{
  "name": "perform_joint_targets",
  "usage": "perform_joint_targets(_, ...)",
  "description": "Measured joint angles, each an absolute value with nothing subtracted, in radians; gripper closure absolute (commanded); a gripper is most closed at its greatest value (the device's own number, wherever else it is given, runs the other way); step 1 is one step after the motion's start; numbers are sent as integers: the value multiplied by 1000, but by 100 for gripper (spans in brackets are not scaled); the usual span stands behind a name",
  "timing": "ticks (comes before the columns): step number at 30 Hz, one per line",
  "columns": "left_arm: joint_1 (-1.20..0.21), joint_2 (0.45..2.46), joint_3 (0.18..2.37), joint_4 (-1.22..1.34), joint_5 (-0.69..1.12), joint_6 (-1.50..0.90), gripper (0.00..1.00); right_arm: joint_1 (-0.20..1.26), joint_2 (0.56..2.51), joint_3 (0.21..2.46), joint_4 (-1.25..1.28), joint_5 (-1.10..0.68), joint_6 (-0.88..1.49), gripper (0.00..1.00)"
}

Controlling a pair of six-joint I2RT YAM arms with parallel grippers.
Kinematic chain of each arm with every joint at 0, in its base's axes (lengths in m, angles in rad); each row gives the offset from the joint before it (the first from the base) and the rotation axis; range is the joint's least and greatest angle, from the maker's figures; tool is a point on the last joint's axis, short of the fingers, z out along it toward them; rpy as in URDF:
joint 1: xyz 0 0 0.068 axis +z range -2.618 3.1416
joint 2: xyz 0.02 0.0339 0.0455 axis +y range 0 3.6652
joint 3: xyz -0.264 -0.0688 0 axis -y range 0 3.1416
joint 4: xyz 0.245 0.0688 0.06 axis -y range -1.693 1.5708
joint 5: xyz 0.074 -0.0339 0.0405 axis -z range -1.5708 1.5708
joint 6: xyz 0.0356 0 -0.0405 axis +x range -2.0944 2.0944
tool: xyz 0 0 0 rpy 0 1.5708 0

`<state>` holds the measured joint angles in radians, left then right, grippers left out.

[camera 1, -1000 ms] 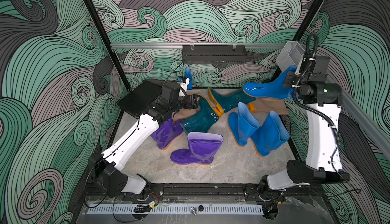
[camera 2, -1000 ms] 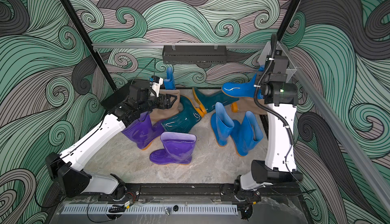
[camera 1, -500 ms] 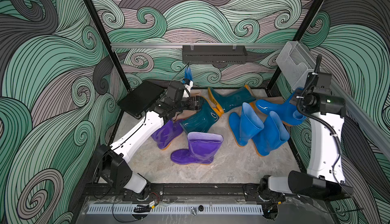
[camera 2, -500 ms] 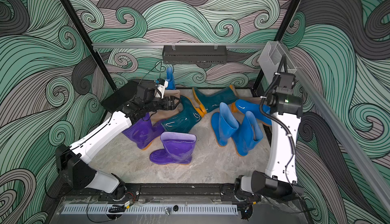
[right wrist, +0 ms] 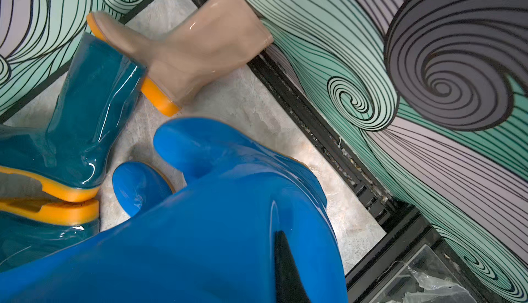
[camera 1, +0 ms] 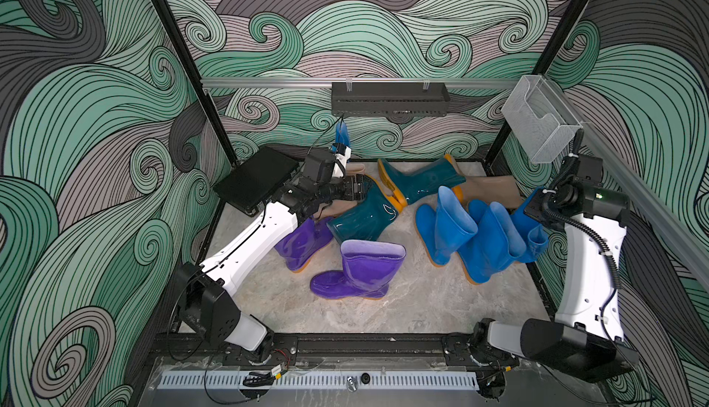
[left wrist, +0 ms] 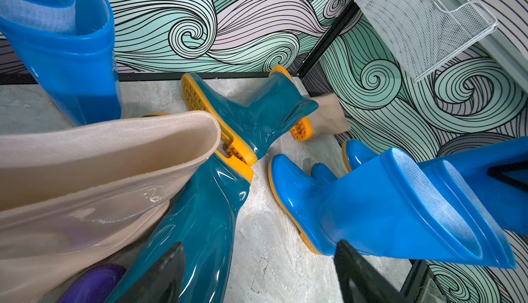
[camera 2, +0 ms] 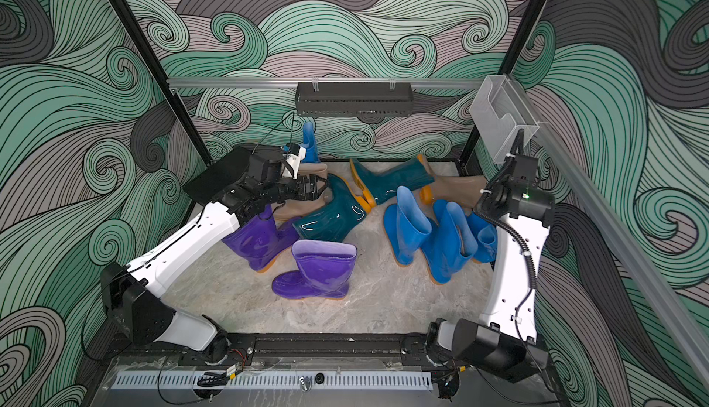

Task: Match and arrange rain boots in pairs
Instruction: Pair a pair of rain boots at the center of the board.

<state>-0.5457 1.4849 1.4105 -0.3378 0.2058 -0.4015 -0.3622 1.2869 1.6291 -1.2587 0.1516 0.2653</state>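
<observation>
Checked both arms: left jaws wide, right pinched
Found left arm stretched low toward the back, wrist level, left gripper spread open; found right arm standing upright, elbow high, wrist tipped down, right gripper clamped on a blue boot

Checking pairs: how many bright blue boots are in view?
4. One blue boot stands at the back wall; two blue boots stand together right of centre; the fourth blue boot is in the right gripper. More may hide.
</observation>
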Motion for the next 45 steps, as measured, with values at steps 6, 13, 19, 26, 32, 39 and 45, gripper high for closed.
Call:
perform_joint_targets(6, -546, 1485, 1409, -337, 206, -402, 17, -417, 1283, 1591, -1284, 93, 265, 100)
perform_joint_targets(13, -546, 1485, 1409, -338, 207, -402, 17, -432, 1294, 1551, -1291, 80, 204, 100)
perform_joint_targets(19, -546, 1485, 1409, -337, 208, -403, 17, -433, 1319, 1516, -1300, 82, 103, 100)
perform_joint_targets(26, -546, 1485, 1409, -340, 212, -404, 17, -354, 1343, 1499, -1296, 91, -13, 100)
perform_joint_targets(32, -546, 1491, 1412, -345, 214, -404, 17, -292, 1369, 1499, -1298, 149, -104, 100)
perform_joint_targets(39, -546, 1511, 1431, -354, 215, -403, 17, -278, 1360, 1469, -1305, 245, -194, 100)
perform_joint_targets(45, -546, 1517, 1444, -359, 218, -400, 17, -261, 1359, 1468, -1306, 252, -236, 100)
